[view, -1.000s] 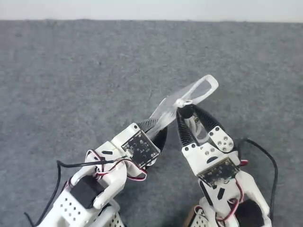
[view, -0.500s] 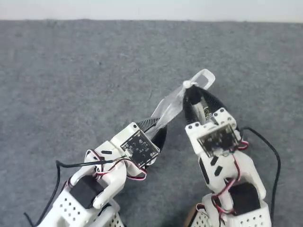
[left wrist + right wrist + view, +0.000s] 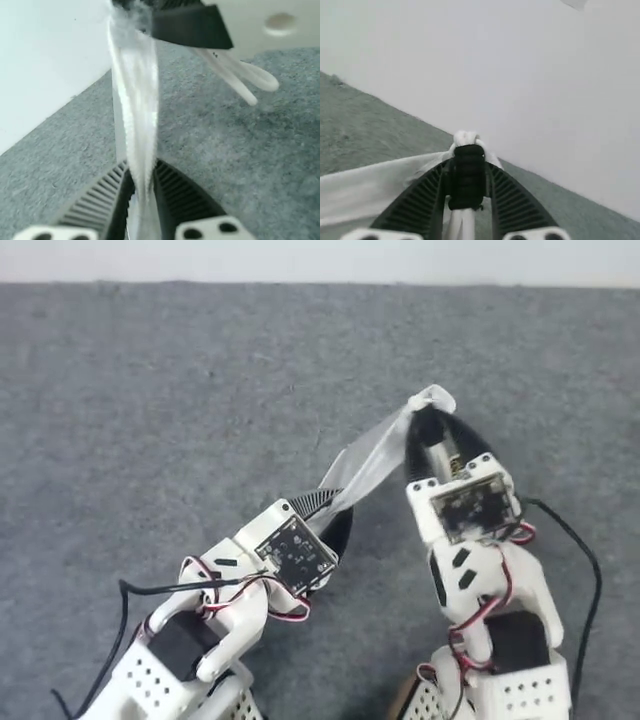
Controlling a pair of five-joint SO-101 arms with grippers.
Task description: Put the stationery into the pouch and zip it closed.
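Observation:
A translucent white pouch (image 3: 368,468) hangs stretched in the air between the two arms. In the high view my left gripper (image 3: 335,506) is shut on its near end. The left wrist view shows the pouch (image 3: 136,110) as a thin strip rising from between my left gripper's (image 3: 142,192) ribbed fingers. My right gripper (image 3: 427,422) is shut on the far end, where the bunched tip (image 3: 436,397) sticks out. In the right wrist view the pouch (image 3: 375,185) runs off sideways from my right gripper (image 3: 466,176), and a white tip (image 3: 466,138) shows past the fingers.
Grey felt (image 3: 150,410) covers the table, open to the left and far side. A white wall (image 3: 320,258) borders the far edge. A black cable (image 3: 590,580) loops beside the right arm, and another (image 3: 120,625) by the left arm's base.
My right arm has swung away from me and to the right, dragging the pouch's far end with it. The pouch is now drawn narrower and tauter. The left arm stayed still.

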